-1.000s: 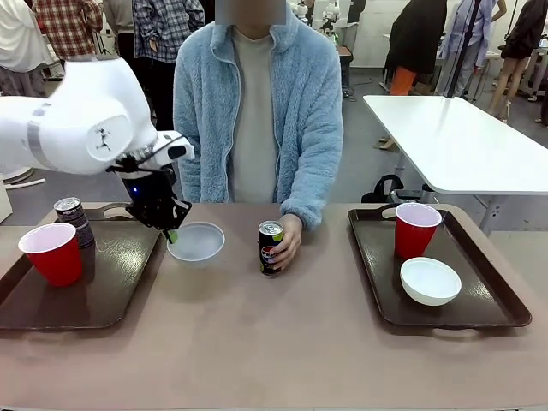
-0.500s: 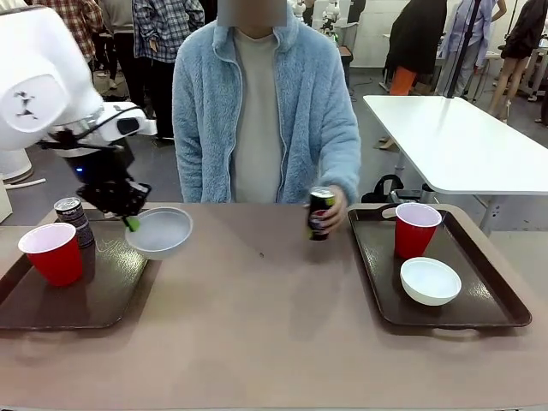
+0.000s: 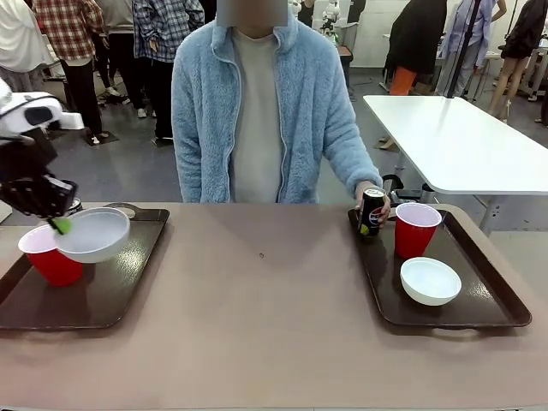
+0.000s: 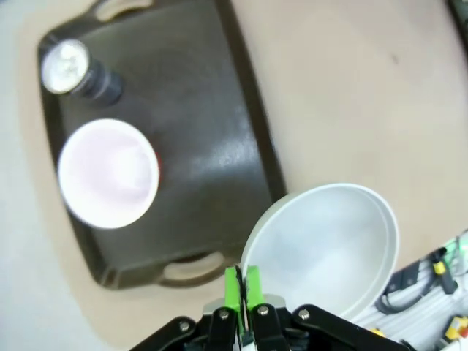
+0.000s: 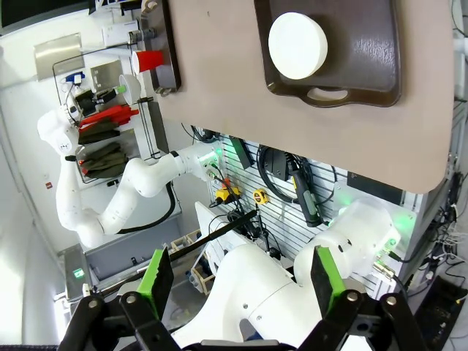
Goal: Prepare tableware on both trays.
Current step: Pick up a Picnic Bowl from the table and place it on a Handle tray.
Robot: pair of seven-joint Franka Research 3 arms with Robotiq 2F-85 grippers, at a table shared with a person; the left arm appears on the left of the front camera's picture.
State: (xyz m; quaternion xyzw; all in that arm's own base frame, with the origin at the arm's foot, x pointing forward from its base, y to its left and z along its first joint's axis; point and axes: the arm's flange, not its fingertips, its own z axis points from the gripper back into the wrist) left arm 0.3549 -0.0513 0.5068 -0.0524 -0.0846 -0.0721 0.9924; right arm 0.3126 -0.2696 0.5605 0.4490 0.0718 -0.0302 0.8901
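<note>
Red cup (image 3: 43,257) partly hidden behind the bowl (image 3: 92,234), left tray (image 3: 111,291) cut off by the front view's left edge, print of 1 can (image 4: 69,64) blurred beyond reading in the left wrist view, right tray (image 5: 365,51) cut by the right wrist view's top edge.

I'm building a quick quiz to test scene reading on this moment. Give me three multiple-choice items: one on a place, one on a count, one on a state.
1. Where is the Pepsi can in the person's hand? A) at the right tray's far corner B) on the floor C) mid-table
2. How many red cups show in the front view? A) one B) two C) three
3. The left gripper is: A) open B) shut on the bowl's rim C) shut on a cup

Answers: 1 A, the hand holds it at that corner; 2 B, one per tray; 3 B, its green pads pinch the rim.
</note>
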